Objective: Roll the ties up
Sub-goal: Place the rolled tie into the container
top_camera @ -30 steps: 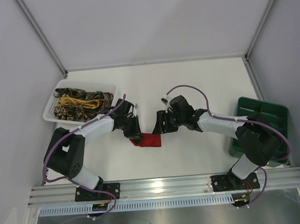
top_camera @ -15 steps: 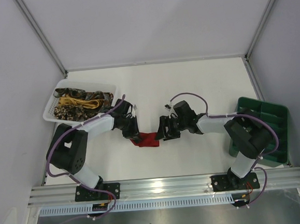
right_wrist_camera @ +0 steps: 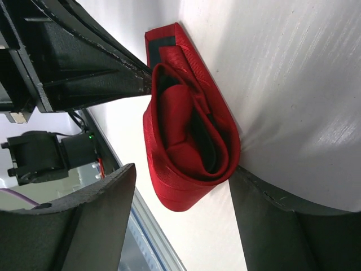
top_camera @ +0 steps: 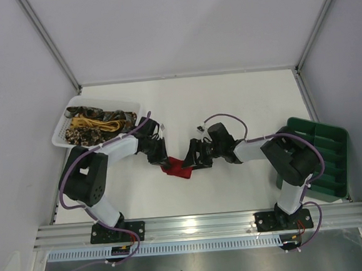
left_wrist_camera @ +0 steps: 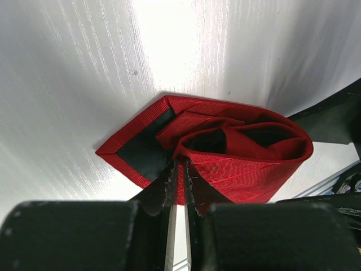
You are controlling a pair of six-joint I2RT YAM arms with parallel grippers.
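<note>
From the near edge, both arms reach low and inward over the table (top_camera: 228,100), elbows folded, the left arm (top_camera: 116,152) slanting right and the right arm (top_camera: 251,150) slanting left, past the green tray (top_camera: 331,136) beside its base. Their wrists almost meet a little in from the front edge.

Between them lies the red tie (top_camera: 178,168), loosely coiled into a fat, squashed roll with its pointed end and dark backing splayed flat on the table. The left gripper (left_wrist_camera: 177,169) has its jaws nearly closed, nipping one layer of fabric at the roll's edge. The right gripper (right_wrist_camera: 186,186) stands wide open, one finger on each side of the roll; the far-side finger (right_wrist_camera: 271,214) looks to touch it, and the other sits just beside it.

The tie looks light, limp and rather slick, so I'd expect the coil to spring loose if let go. The best hold seems to be across the whole roll, squeezing all layers, not one flap.

Further back on the left, the white mesh basket (top_camera: 62,135) holds the other ties (top_camera: 98,124), tangled brown and yellow
</note>
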